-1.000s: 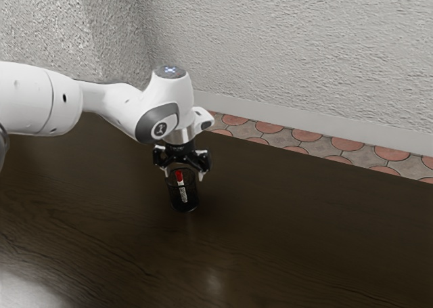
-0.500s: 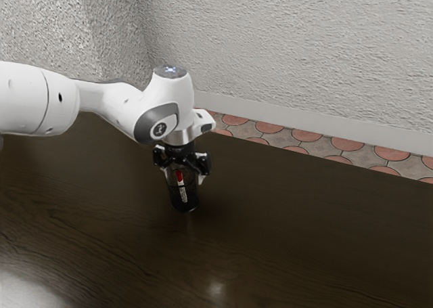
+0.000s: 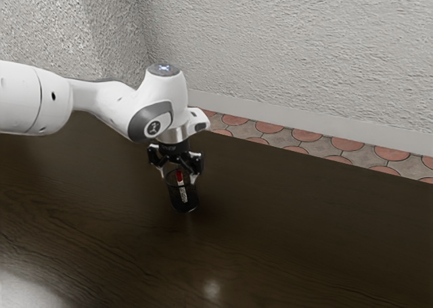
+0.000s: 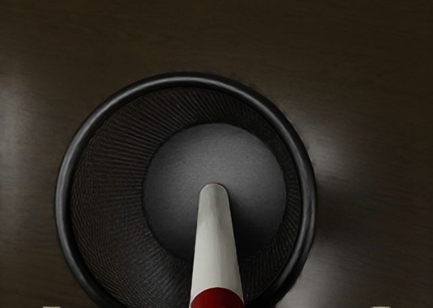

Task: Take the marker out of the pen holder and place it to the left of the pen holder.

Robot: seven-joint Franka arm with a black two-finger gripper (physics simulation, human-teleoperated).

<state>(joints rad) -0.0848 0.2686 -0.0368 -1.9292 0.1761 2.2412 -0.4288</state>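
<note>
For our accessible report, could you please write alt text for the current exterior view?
An open black gripper on a white arm is at the mouth of a dark pen holder containing a white marker with a red upper end. The pen holder stands on a dark wooden table, with a pale wall behind.

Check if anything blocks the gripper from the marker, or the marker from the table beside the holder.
Nothing visible stands between the open gripper and the marker. The pen holder walls the marker in all round, so the marker probably must rise clear of its rim before reaching the table.
</note>
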